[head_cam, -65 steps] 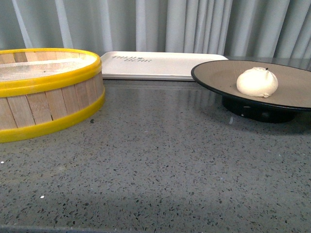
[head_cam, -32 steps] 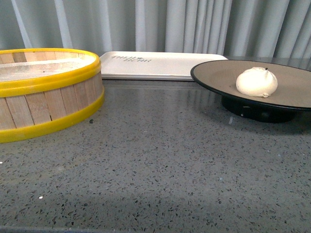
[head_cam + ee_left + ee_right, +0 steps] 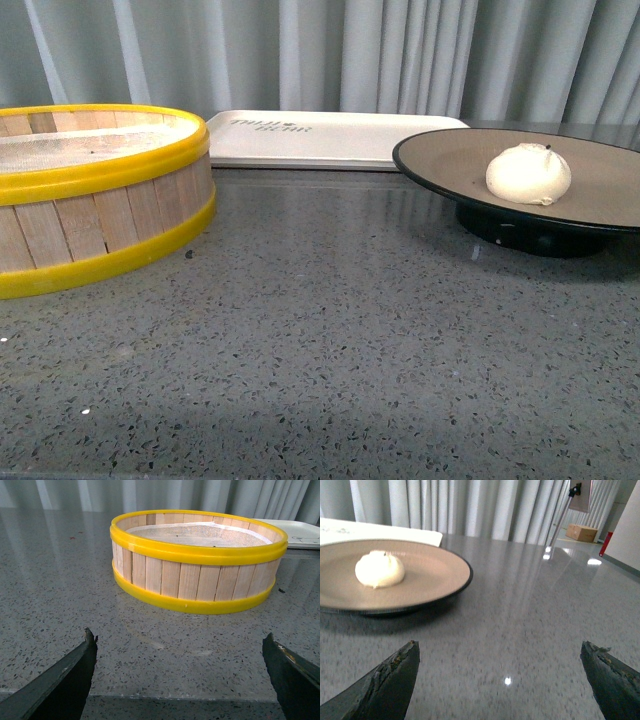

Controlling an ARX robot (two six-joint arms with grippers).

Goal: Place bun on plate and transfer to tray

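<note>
Both my claws gape wide, empty: left claw (image 3: pixel 180 636), right claw (image 3: pixel 498 645). Flat off-white plastic tray (image 3: pixel 340 137) hugs the far edge. Near the right edge, soft round white bun (image 3: pixel 528 174) sits on brown black-rimmed plate (image 3: pixel 440 155); I'd grab its hard rim.

Front view low over countertop (image 3: pixel 330 340), facing curtain (image 3: pixel 400 50); shares steamer basket (image 3: pixel 197 575) with left wrist, plate (image 3: pixel 432 570) with right wrist

Glossy speckled grey stone counter (image 3: pixel 330 340). Pale wooden slats and smooth yellow bands on steamer basket (image 3: pixel 110 215). Matt tan plate (image 3: pixel 450 160), smooth off-white plastic tray (image 3: pixel 340 135), matt bun (image 3: pixel 528 173).
</note>
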